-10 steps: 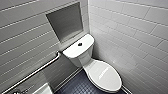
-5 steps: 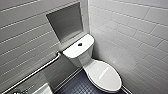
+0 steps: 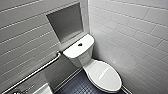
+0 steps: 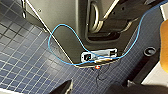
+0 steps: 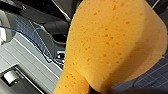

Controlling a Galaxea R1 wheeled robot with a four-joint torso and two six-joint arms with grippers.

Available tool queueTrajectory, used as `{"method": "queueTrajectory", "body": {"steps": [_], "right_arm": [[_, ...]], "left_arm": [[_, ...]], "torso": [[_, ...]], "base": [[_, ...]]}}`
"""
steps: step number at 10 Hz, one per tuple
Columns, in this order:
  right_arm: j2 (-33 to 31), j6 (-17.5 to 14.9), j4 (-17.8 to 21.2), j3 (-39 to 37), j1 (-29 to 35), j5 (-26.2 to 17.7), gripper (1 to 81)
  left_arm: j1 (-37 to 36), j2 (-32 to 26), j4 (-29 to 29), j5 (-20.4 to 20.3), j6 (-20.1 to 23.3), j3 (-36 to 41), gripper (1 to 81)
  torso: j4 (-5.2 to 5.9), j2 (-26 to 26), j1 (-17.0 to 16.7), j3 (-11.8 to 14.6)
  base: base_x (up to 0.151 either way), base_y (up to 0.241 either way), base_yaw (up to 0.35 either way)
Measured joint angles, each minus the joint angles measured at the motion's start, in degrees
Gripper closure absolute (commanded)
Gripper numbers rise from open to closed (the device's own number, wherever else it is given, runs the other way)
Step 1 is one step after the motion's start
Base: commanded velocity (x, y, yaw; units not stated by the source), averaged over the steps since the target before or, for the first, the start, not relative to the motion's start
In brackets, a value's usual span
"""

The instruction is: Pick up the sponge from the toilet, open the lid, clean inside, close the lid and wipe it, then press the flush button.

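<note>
Sponge (image 5: 110, 45) looks clamped in my right pincer (image 5: 98, 90), so pickup's done; lid (image 3: 106, 76), lower right in the head view, sits shut, with cleaning, wiping and flush button (image 3: 80, 44) all ahead.

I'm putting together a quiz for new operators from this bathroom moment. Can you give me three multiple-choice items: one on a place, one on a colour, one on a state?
1. Where is the flush button?
A. on the side wall
B. on the tank top
C. on the floor

2. What colour is the sponge?
A. orange
B. green
C. white

3. How is the toilet lid?
A. raised
B. taken off
C. down

Answers:
1 B, the dark button sits in the middle of the tank top.
2 A, it shows orange in the right wrist view.
3 C, it lies flat and shut in the head view.
</note>
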Motion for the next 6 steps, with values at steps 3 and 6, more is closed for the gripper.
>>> {"method": "queueTrajectory", "body": {"steps": [3, 6], "right_arm": [[-11.6, 0.2, 1.1, 13.0, 2.4, 4.4, 81.1], [-20.9, 1.0, 1.6, 27.2, 4.7, 6.2, 81.1]], "left_arm": [[2.4, 4.3, 2.3, -0.1, 1.5, -6.4, 1.0], [4.4, 6.3, 2.7, -0.3, 1.7, -8.0, 1.0]], "torso": [[0.0, 0.0, 0.0, 0.0], [0.0, -1.3, 0.7, 0.0]], "base": [[0.0, 0.0, 0.0], [0.0, 0.0, 0.0]]}}
